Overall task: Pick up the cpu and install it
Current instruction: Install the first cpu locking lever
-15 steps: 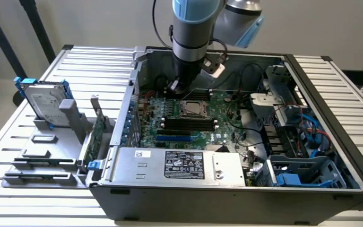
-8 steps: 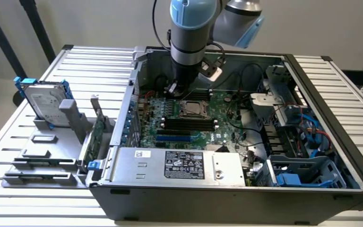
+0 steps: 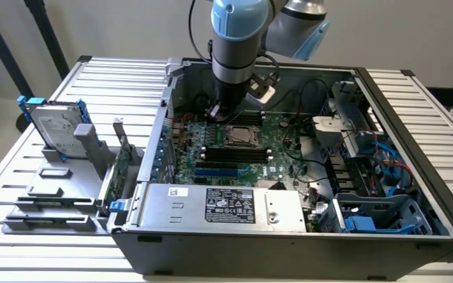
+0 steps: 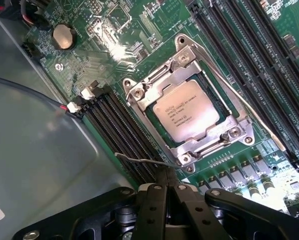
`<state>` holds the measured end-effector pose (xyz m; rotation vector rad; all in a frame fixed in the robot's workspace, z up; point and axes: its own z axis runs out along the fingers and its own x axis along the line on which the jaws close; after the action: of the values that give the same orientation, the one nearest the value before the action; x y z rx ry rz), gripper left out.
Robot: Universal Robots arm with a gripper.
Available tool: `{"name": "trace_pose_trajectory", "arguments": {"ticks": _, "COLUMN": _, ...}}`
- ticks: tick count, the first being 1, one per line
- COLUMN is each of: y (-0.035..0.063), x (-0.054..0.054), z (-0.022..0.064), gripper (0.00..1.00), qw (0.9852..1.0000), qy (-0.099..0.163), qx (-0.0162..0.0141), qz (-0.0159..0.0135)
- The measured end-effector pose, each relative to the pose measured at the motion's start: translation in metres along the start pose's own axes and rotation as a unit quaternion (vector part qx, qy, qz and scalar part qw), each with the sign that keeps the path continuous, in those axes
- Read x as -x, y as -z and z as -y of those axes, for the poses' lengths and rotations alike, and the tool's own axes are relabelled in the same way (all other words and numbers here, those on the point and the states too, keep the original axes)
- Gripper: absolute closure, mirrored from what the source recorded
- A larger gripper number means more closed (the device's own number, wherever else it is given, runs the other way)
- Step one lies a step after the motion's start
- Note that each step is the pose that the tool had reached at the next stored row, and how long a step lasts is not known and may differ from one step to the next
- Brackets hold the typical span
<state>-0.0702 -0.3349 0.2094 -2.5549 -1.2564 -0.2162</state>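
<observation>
The cpu (image 4: 186, 116), a small square chip with a dull silver top and printed text, lies flat in its socket on the green motherboard (image 3: 282, 154). The metal retention frame (image 4: 139, 95) sits around its edges. In the exterior view the cpu (image 3: 242, 135) shows in the middle of the board. My gripper (image 4: 167, 172) is shut, fingertips pressed together just beside the socket's corner. Its tips touch the thin wire socket lever (image 4: 139, 160), which stands raised off the board. Nothing is held between the fingers. In the exterior view the gripper (image 3: 217, 113) reaches down inside the open computer case.
Black memory slots (image 4: 124, 130) run beside the socket. A grey power supply box with a black-and-white label (image 3: 219, 206) fills the case's front. Cables and drive bays (image 3: 368, 153) crowd the exterior view's right. A silver hard drive with blue brackets (image 3: 53, 127) stands in a rack outside the case.
</observation>
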Motion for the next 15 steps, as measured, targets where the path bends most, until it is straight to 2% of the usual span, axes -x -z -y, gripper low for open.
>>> {"name": "trace_pose_trajectory", "arguments": {"ticks": 8, "y": -0.0009, "x": -0.0003, "z": 0.0003, "gripper": 0.89, "qw": 1.0000, "qy": -0.002, "qx": 0.0005, "qz": -0.0004}}
{"name": "trace_pose_trajectory", "arguments": {"ticks": 15, "y": -0.0013, "x": -0.0002, "z": 0.0002, "gripper": 0.89, "qw": 0.9999, "qy": -0.011, "qx": 0.0054, "qz": 0.0011}}
